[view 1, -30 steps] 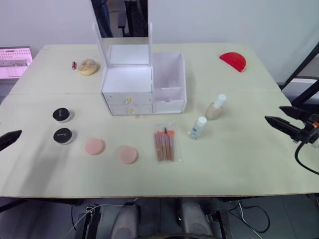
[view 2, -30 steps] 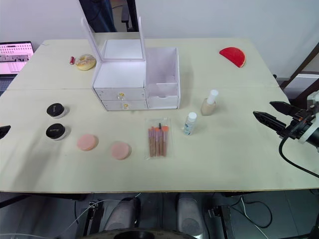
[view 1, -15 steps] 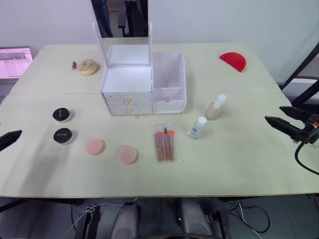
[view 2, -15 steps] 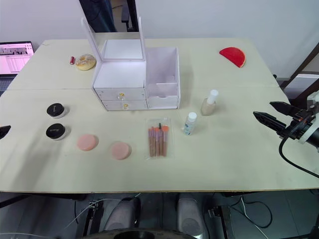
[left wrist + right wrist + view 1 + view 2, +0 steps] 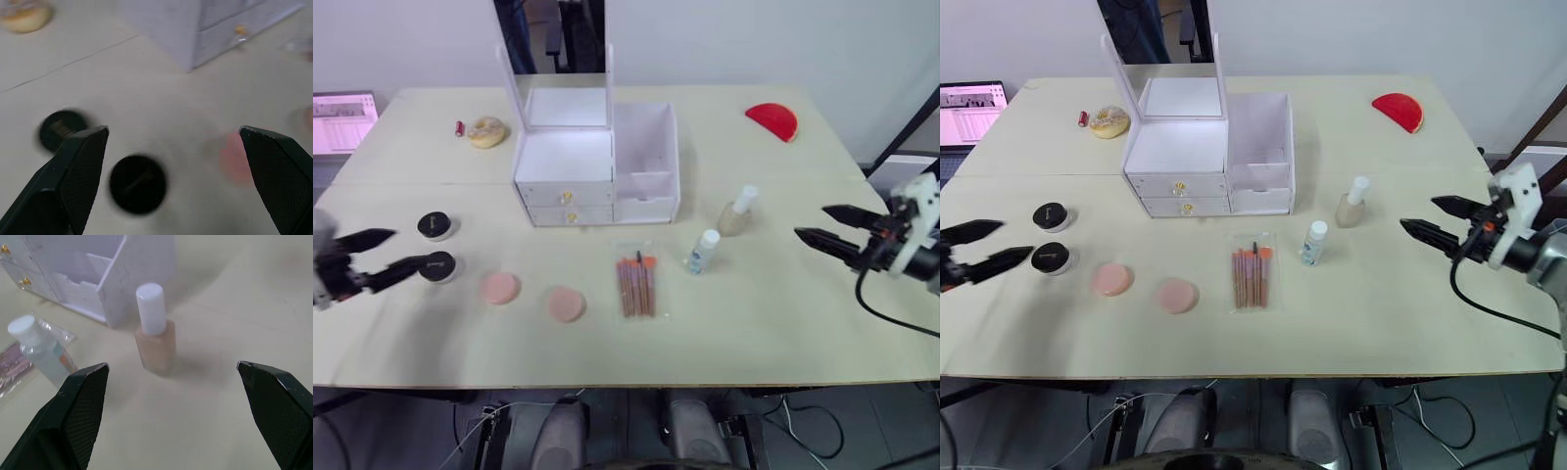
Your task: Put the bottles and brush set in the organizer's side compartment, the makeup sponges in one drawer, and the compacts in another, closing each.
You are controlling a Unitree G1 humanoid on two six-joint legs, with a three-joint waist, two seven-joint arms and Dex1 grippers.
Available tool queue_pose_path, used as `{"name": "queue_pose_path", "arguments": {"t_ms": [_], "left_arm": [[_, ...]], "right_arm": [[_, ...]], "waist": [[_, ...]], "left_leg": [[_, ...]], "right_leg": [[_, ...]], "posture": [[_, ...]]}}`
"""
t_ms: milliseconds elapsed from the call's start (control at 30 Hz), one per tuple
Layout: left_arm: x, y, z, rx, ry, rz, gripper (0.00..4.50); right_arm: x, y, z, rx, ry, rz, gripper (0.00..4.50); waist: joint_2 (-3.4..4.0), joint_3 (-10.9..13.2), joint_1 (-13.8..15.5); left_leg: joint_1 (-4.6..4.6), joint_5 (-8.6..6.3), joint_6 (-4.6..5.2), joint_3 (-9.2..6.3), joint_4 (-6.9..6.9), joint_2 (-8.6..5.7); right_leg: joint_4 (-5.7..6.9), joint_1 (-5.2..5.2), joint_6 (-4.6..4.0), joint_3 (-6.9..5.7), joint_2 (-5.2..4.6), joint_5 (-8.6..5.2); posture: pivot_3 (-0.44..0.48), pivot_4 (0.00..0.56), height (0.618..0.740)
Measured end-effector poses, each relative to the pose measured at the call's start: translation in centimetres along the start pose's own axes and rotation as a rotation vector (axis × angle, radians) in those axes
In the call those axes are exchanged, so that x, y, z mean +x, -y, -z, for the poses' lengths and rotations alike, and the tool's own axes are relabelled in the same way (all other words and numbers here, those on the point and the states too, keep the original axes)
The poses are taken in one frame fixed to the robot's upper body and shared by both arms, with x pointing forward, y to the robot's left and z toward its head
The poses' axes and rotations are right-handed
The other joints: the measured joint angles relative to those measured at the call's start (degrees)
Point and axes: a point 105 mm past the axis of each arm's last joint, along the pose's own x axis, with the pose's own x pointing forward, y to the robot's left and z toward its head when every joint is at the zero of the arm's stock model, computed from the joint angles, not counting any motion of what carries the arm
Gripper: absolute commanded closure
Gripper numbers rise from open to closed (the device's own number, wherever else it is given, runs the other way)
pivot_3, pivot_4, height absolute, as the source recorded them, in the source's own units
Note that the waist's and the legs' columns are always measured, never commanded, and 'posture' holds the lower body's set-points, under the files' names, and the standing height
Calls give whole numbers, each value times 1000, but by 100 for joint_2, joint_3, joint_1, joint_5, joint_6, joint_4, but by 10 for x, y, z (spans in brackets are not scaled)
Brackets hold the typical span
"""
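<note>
With both drawers shut and nothing stowed, lying loose on the table (image 5: 783,323) near the organizer (image 5: 597,166): bottles (image 5: 736,212), brush set (image 5: 637,282), sponges (image 5: 498,288), compacts (image 5: 436,266). Hovering wide open and empty, left hand (image 5: 380,257) beside the compacts, right hand (image 5: 822,224) facing the bottles.

Black-fingered right claw (image 5: 1427,218), white wrist, black cable.

Lab-like test room, plain worktable (image 5: 783,323), laptop (image 5: 969,103), bare white wall (image 5: 754,39)
</note>
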Motion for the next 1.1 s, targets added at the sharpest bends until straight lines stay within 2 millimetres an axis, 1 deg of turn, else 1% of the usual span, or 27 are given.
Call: {"name": "queue_pose_path", "arguments": {"t_ms": [33, 67, 133, 200, 267, 333, 400, 500, 567, 633, 900, 1000, 1100], "left_arm": [[10, 11, -5, 15, 10, 48, 0], [21, 27, -11, 30, 23, 112, 0], [32, 50, -20, 43, 43, 193, 0], [36, 59, -31, 48, 67, 215, 0], [39, 67, -41, 61, 95, 233, 0], [41, 77, -48, 65, 109, 256, 0], [44, 82, -51, 52, 119, 275, 0], [49, 92, -58, 45, 137, 307, 0], [52, 95, -63, 37, 155, 314, 0], [54, 97, -67, 40, 162, 316, 0], [57, 103, -70, 30, 155, 333, 0], [57, 103, -70, 30, 156, 333, 0], [57, 104, -71, 29, 158, 334, 0]], "right_arm": [[6, -1, -1, -7, -3, -1, 56], [13, -4, -1, -14, -5, -7, 56], [21, -4, 4, -8, -23, -11, 56], [26, -2, 5, 8, -19, 0, 56], [35, -4, 2, 15, -1, -5, 56], [43, -6, 1, 25, 9, -13, 56], [49, -6, 5, 38, 2, -9, 56], [62, -14, 10, 54, 2, -33, 56], [68, -14, 14, 73, 5, -29, 56], [70, -12, 15, 75, 3, -17, 56], [73, -4, 17, 80, 10, 7, 56], [74, -3, 15, 77, 20, 9, 890], [76, -4, 14, 77, 29, 1, 2336]], "waist": [[0, 0, 0], [-1, 0, 0], [0, 0, -3], [1, 1, -8], [1, 1, -19], [1, 0, -13], [0, 0, -3], [0, 0, 6], [0, 0, 10], [1, 0, 8], [1, 1, -8], [1, 0, -7], [1, 0, -7]], "left_leg": [[-1, 0, 0, 0, 0, 0], [-1, 0, 0, 0, -1, 0], [-1, 0, 0, -1, -3, 0], [0, 0, 1, -1, -2, 0], [1, 1, 2, -1, 1, 0], [4, 1, 2, -1, 2, 0], [3, 1, 2, -2, 3, 0], [0, 1, 2, -3, 4, -1], [-2, 1, 2, -3, 5, -1], [-1, 1, 2, -4, 5, -2], [1, 1, 2, -4, 4, -2], [1, 1, 2, -4, 4, -2], [0, 1, 2, -4, 4, -2]], "right_leg": [[-1, 0, 1, 0, 0, 1], [-1, 0, 3, 0, 0, 2], [0, -1, 7, 0, 1, 2], [0, -1, 7, 0, 2, 2], [0, 0, 4, 1, 2, 3], [1, 3, 2, 1, 3, 3], [0, 5, 1, 1, 4, 2], [-2, 5, 2, 1, 4, 3], [-3, 5, 3, 1, 4, 3], [-3, 5, 3, 1, 4, 3], [-2, 5, 2, 2, 5, 2], [-2, 5, 2, 2, 5, 2], [-2, 5, 2, 2, 5, 3]], "posture": [[0, 150, 739], [0, 150, 739], [0, 150, 739], [0, 150, 739], [0, 150, 739], [0, 150, 739], [0, 150, 739], [0, 150, 739], [0, 150, 739], [0, 150, 739], [0, 150, 739], [0, 150, 739], [0, 150, 739]]}}
